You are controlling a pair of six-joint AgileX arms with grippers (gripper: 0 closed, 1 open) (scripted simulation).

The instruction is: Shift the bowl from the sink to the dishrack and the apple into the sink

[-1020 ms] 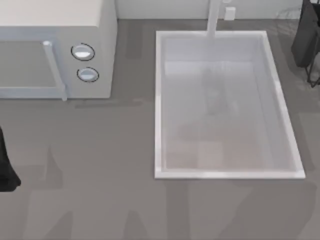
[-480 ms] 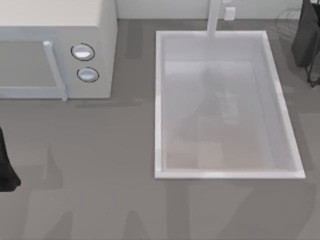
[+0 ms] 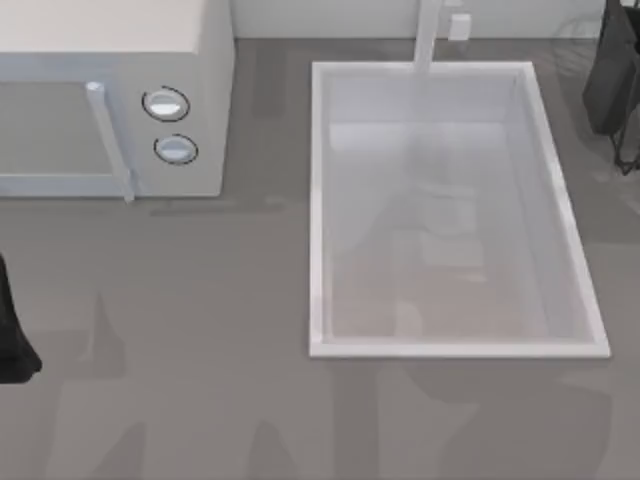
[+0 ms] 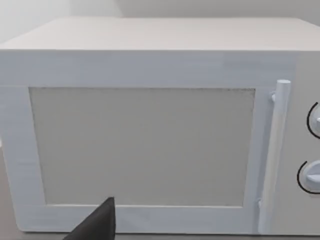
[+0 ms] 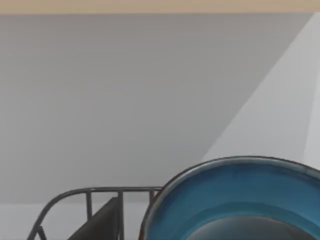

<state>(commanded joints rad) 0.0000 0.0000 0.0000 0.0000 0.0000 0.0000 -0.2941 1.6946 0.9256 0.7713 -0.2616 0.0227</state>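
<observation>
The blue bowl (image 5: 235,200) sits low in the right wrist view, right beside the dishrack (image 5: 95,210) wires; whether the right fingers grasp it cannot be told. I'd settle it squarely inside the rack before releasing. The sink (image 3: 320,200) is empty. The left arm (image 3: 12,330) idles at mid-left.

Lighting: even, diffuse, moderately bright; no single source evident. Shadows: soft, blurred grey patches on the counter (image 3: 200,330) and inside the sink (image 3: 440,250), with a faint warm tint on its floor. Glare: mild sheen on the bowl (image 5: 240,200) interior. Microwave (image 4: 150,125) face flat-lit, pale. Edge distortion: none apparent.
</observation>
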